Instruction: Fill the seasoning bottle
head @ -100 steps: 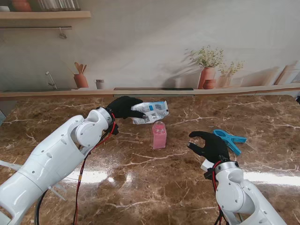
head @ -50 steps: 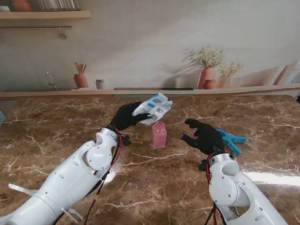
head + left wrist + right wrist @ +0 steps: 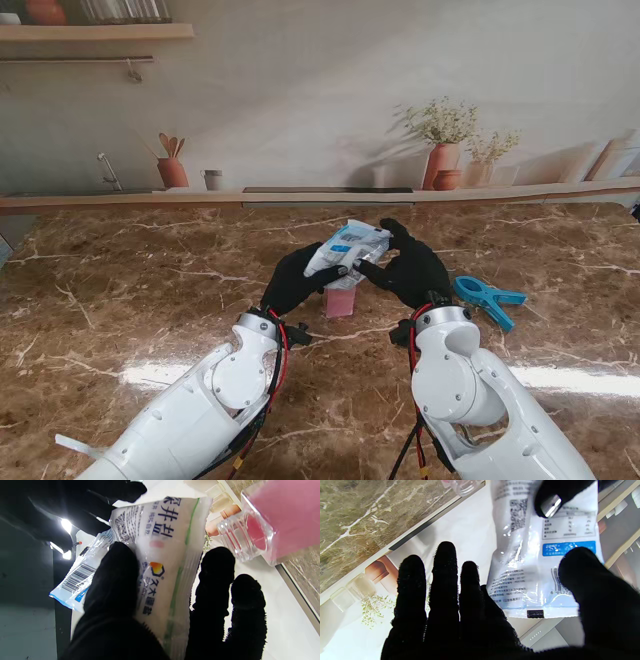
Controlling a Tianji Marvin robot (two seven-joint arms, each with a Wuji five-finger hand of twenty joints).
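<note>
Bag of salt, a soft white-and-blue plastic pouch with printed text and a barcode (image 3: 346,247), is held up over the table centre, directly above the small clear square bottle with pink contents (image 3: 339,299). Left hand, black-gloved (image 3: 297,281), is clamped on the pouch: thumb (image 3: 112,580) is pressed on the printed face, and two other fingers are spread clear of the pouch. Right hand, black-gloved (image 3: 410,268), is placed at 3 o'clock of the pouch; in the right wrist view its thumb (image 3: 585,580) overlaps the barcode end while three fingers (image 3: 444,562) are spread clear of the film. Whether a firm pinch is made there cannot be told.

Bottle is seen upright on the brown marble table (image 3: 120,300), uncapped, its threaded neck (image 3: 232,540) exposed in the left wrist view. A blue plastic clip (image 3: 488,298) is left at 3 o'clock of the bottle, well apart.

Handling judgement: pouch is limp and glossy, so slip and sagging are likely; contents shift when it is tilted. Grip is best taken at the flat seam ends, one hand per end, with the film kept taut. Bottle is light and rigid, easily tipped if knocked from the side. Neck is narrow, so spill is a risk during pouring.
</note>
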